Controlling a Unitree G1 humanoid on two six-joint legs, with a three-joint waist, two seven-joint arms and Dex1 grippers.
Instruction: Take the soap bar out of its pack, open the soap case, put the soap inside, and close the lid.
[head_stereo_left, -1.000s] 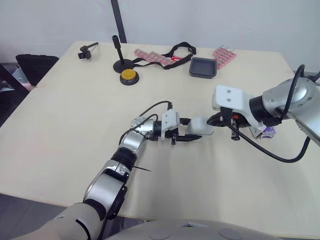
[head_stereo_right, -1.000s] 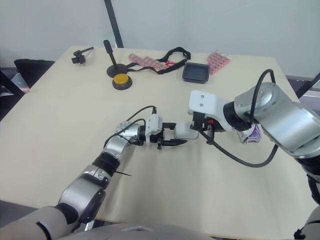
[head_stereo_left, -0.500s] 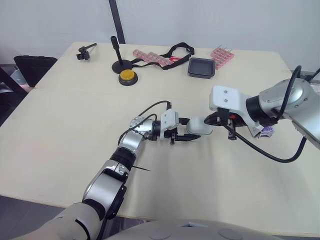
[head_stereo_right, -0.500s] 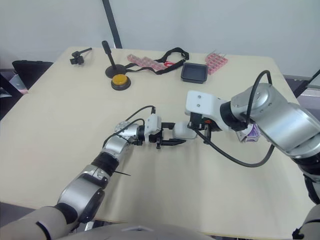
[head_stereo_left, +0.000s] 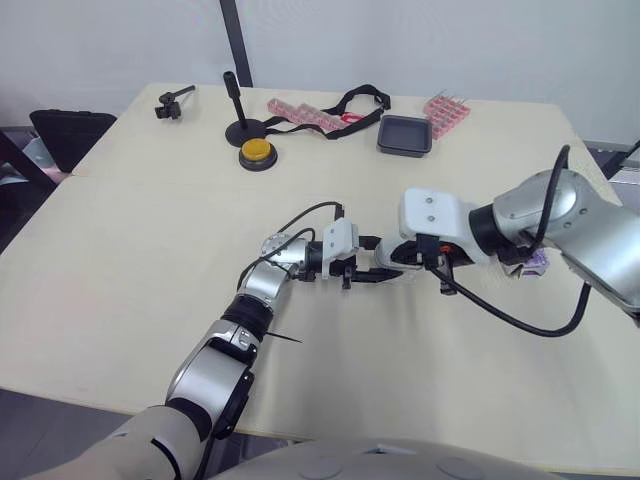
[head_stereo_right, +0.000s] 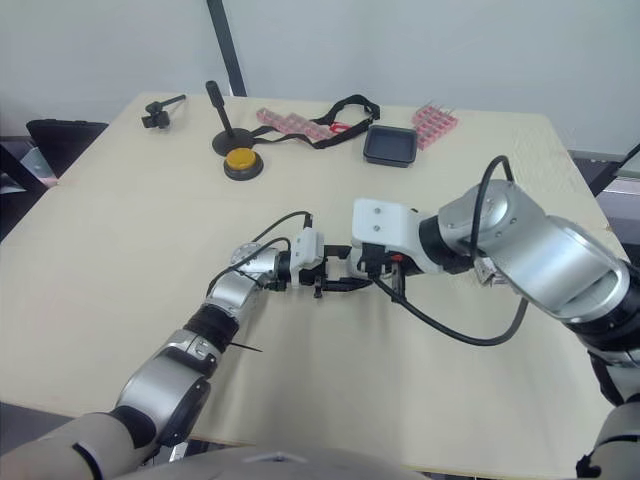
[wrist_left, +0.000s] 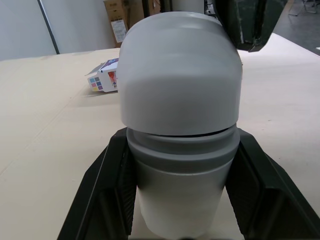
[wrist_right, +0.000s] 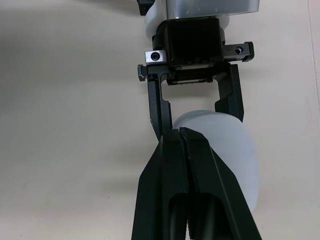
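While left hand (head_stereo_left: 374, 271) clamps soap case (wrist_left: 180, 90), right hand (wrist_right: 179, 132) (pinched) — above.

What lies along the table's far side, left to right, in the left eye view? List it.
small black clip → yellow button → pink strips → black tray → pink pack

The light is bright and soft and seems to come from above. The bench (head_stereo_left: 120, 260) looks pale and evenly lit. Shadows under the arms are faint and small. In the left wrist view the soap case (wrist_left: 180, 95) looks clear, but the pack (wrist_left: 103, 77) far behind it is a bit blurry. The right fingers (wrist_right: 165, 190) look very dark.
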